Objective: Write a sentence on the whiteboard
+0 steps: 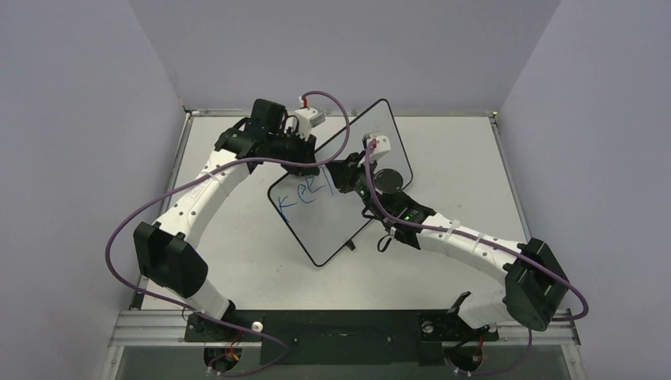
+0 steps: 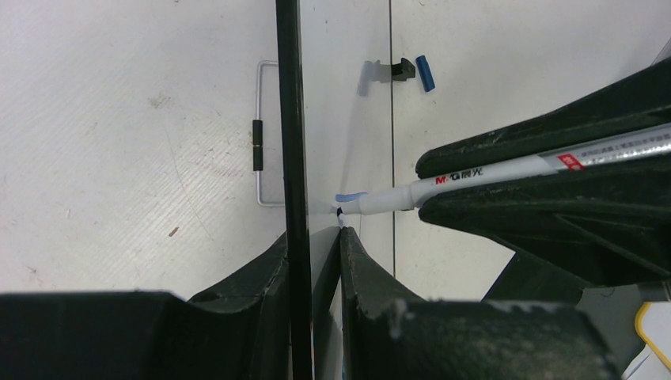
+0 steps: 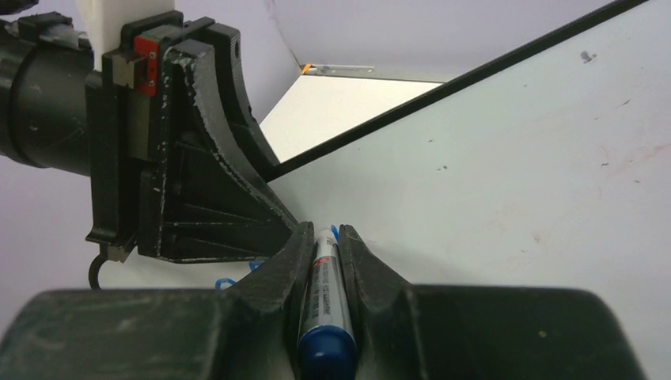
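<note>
Now the left gripper (image 2: 312, 236) clamps the rim of the whiteboard (image 1: 328, 229) mid-table, while the right gripper (image 3: 324, 235) pinches the marker (image 2: 443, 187), its tip touching the board at the sentence (image 1: 305, 198), a few blue letters.

Whiteboard (image 2: 290, 95), seen edge-on, its black rim clamped between the two fingers of the left gripper (image 2: 314, 237). Marker pen (image 2: 475, 176), white barrel with a printed label, was pinched in the right gripper (image 2: 427, 188), its tip touching the board face just past the left fingertips. On the desk (image 2: 119, 158) lay a wire loop (image 2: 263, 134) with a black sleeve beside the rim, and a small blue cylinder (image 2: 426, 73) just beside a black block (image 2: 398, 71).
</note>
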Controlling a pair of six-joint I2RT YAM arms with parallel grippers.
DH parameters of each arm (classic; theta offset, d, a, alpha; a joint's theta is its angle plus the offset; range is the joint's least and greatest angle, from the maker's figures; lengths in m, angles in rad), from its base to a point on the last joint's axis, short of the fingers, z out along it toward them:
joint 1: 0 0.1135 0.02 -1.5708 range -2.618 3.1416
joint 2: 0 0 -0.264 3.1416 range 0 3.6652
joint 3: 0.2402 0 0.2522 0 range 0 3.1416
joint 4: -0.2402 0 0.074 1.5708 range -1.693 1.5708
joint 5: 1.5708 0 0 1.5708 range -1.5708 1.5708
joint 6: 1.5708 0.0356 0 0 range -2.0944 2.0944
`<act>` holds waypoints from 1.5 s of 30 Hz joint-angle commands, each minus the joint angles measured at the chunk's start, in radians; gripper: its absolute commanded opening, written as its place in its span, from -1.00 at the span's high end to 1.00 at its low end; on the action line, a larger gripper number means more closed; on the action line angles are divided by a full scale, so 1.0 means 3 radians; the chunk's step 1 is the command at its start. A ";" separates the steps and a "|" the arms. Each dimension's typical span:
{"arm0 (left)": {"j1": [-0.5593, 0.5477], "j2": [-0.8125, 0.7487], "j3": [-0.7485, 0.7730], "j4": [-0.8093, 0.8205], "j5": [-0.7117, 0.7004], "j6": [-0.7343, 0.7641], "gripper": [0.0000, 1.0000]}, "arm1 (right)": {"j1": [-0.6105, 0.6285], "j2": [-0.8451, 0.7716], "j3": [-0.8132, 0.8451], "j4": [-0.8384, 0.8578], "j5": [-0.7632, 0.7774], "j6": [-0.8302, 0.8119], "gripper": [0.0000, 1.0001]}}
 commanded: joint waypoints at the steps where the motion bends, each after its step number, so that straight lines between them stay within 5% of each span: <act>1: -0.0049 -0.0047 -0.0026 0.0318 -0.0217 0.0379 1.00 | -0.0085 0.0033 0.0130 0.0150 0.0078 -0.0074 1.00; 45: -0.0051 -0.0072 -0.0035 0.0309 -0.0222 0.0379 1.00 | -0.0119 -0.0134 -0.0310 0.0117 -0.0175 0.0149 1.00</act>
